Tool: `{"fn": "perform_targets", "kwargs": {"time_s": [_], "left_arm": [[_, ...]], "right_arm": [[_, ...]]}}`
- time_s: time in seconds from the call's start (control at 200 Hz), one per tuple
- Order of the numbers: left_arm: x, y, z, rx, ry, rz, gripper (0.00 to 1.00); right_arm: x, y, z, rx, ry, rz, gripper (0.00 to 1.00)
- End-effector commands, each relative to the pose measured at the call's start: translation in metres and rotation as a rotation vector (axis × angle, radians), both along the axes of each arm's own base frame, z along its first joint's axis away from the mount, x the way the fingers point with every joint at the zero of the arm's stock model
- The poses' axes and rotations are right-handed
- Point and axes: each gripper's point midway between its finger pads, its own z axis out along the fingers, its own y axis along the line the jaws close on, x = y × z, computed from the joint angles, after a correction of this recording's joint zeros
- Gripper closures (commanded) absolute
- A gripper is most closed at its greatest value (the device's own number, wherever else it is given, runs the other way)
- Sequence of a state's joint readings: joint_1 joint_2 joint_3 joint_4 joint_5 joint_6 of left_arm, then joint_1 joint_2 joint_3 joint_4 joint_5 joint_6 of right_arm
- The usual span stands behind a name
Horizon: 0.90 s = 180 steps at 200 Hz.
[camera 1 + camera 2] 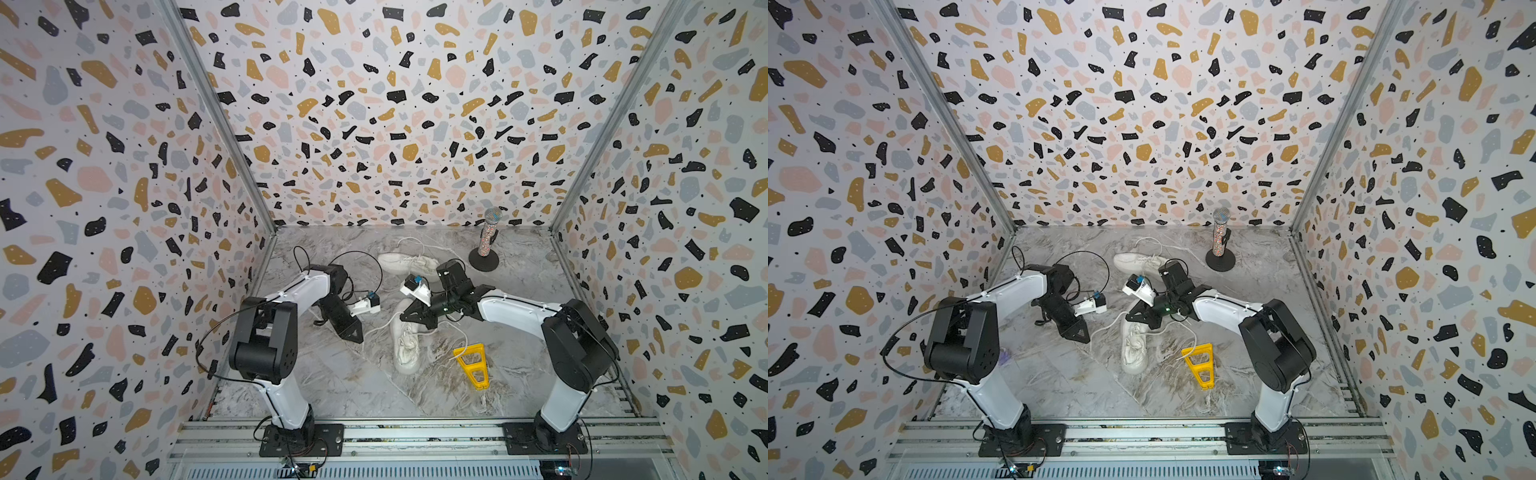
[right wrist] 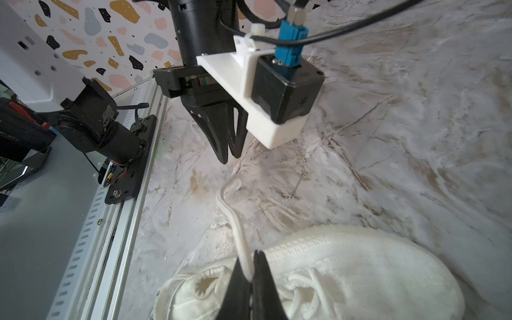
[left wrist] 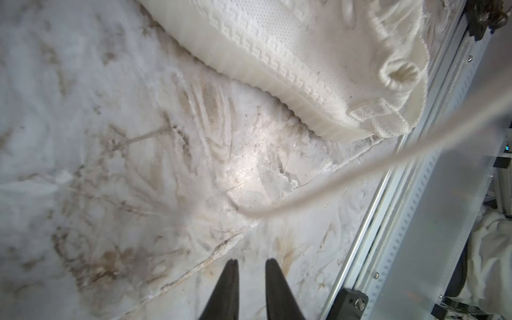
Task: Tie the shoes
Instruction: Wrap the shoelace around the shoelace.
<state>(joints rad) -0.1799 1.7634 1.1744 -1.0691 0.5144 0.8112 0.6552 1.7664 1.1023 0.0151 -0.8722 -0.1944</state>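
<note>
left jaws: slightly spread, nothing between the fingertips (image 3: 232, 279); low over bare surface (image 1: 332, 374), at 9 o'clock of the near shoe (image 1: 405, 345)
right jaws: pressed together on a lace (image 2: 238, 230) of the near shoe, pinching it right above the collar
lace: runs from my right pinch out toward the left jaws; its free end hangs in the air just short of the left tips, not touching them
near shoe: mid-surface, upright on its sole, heel to 6 o'clock, toe to 12; my right wrist covers the toe end in both top views
second lace: loose, looping off the near shoe toward 3 o'clock
far shoe (image 1: 409, 262): at 12 o'clock of the near one, lying across 9–3, nearer the back wall; its 3 o'clock end is hidden behind my right arm (image 1: 511, 309); laces loose, one trailing toward 1 o'clock
yellow frame (image 1: 473, 365): flat on the surface at 4 o'clock of the near shoe, near but apart
mic (image 1: 487, 241): upright on a round black stand at 1 o'clock, well apart from the near shoe
</note>
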Motion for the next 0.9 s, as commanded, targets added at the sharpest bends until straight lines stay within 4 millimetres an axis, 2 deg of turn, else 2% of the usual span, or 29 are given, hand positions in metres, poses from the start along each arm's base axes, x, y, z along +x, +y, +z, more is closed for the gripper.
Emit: {"fn": "perform_targets", "kwargs": {"time_s": [0.0, 0.13, 0.3, 0.355, 0.436, 0.516, 0.631, 0.896], "left_arm": [[0.003, -0.008, 0.016, -0.056, -0.029, 0.026, 0.65], [0.009, -0.025, 0.037, -0.138, -0.086, 0.064, 0.52], [0.026, -0.054, 0.056, -0.236, -0.176, 0.16, 0.45], [0.027, -0.064, 0.059, -0.266, -0.182, 0.187, 0.37], [0.027, -0.073, 0.057, -0.272, -0.189, 0.211, 0.33], [0.03, -0.076, 0.053, -0.275, -0.198, 0.243, 0.3], [0.034, -0.081, 0.047, -0.264, -0.209, 0.261, 0.2], [0.041, -0.095, 0.033, -0.223, -0.273, 0.285, 0.19]], "right_arm": [[-0.001, 0.002, 0.008, 0.04, 0.02, 0.002, 0.95], [0.002, 0.003, 0.004, 0.039, 0.063, -0.022, 0.95], [0.01, 0.005, 0.001, 0.053, 0.155, -0.097, 0.94], [0.012, 0.005, -0.001, 0.053, 0.187, -0.122, 0.94], [0.015, 0.005, -0.002, 0.059, 0.227, -0.15, 0.94], [0.016, 0.006, -0.003, 0.071, 0.258, -0.166, 0.93], [0.019, 0.007, -0.006, 0.077, 0.302, -0.18, 0.93], [0.027, 0.009, -0.01, 0.108, 0.395, -0.202, 0.93]]}}
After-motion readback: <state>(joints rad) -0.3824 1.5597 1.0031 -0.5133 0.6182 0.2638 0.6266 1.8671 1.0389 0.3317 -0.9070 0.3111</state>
